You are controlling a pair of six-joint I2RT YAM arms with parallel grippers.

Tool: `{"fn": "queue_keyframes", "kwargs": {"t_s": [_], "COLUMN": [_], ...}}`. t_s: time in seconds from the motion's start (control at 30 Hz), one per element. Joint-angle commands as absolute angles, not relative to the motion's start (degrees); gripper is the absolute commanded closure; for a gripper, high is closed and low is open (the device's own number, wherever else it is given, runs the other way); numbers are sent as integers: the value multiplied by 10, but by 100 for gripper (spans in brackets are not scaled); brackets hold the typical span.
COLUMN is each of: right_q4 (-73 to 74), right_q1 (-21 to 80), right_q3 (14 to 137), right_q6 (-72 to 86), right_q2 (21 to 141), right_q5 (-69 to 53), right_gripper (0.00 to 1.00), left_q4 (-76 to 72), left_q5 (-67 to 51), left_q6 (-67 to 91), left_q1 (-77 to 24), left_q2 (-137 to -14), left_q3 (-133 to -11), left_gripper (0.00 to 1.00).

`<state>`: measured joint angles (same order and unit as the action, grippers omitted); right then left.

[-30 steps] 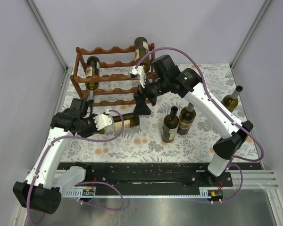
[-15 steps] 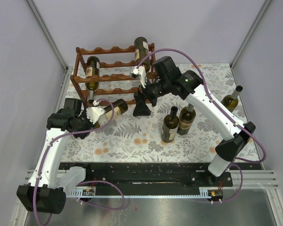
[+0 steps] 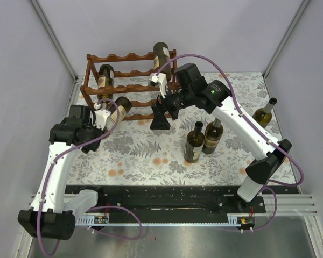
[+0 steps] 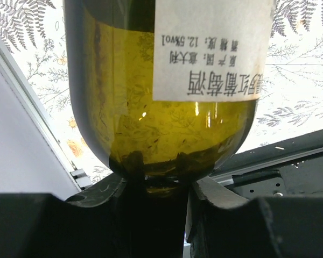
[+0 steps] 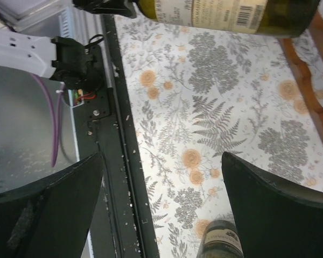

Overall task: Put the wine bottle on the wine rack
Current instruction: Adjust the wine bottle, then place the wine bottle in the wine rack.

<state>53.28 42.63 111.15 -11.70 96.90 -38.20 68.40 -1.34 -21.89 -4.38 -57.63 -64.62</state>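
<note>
The wine bottle [image 3: 120,108], its neck clamped in the left end effector [image 3: 98,119], lies tilted with its base just before the wine rack [image 3: 132,80] at the table's [image 3: 151,156] back left, while the right end effector [image 3: 160,119] hovers nearby, fingers apart.

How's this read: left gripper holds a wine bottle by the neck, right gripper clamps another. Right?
No: the right gripper is open and empty, per the right wrist view. The left gripper does hold the wine bottle by the neck.

Left claw [image 4: 153,188] clamped, right claw [image 5: 161,199] spread wide.
</note>
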Motion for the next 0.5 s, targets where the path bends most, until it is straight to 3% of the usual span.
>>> {"fn": "queue_keyframes", "kwargs": {"t_s": [0.0, 0.17, 0.47], "right_q4": [486, 446, 421], "right_q1": [423, 418, 405], "right_q3": [1117, 1089, 1044], "right_q6": [-102, -90, -78], "right_q2": [942, 916, 889], "right_q5": [-322, -244, -238], "right_gripper": [0, 1, 0], "left_q4": [608, 591, 581], "left_q5": [-7, -7, -48], "left_q6": [-165, -131, -92], "left_q1": [-41, -40, -40], "left_q2": [-579, -585, -611], "left_q3": [-675, -674, -672], "left_gripper": [100, 100, 100]}}
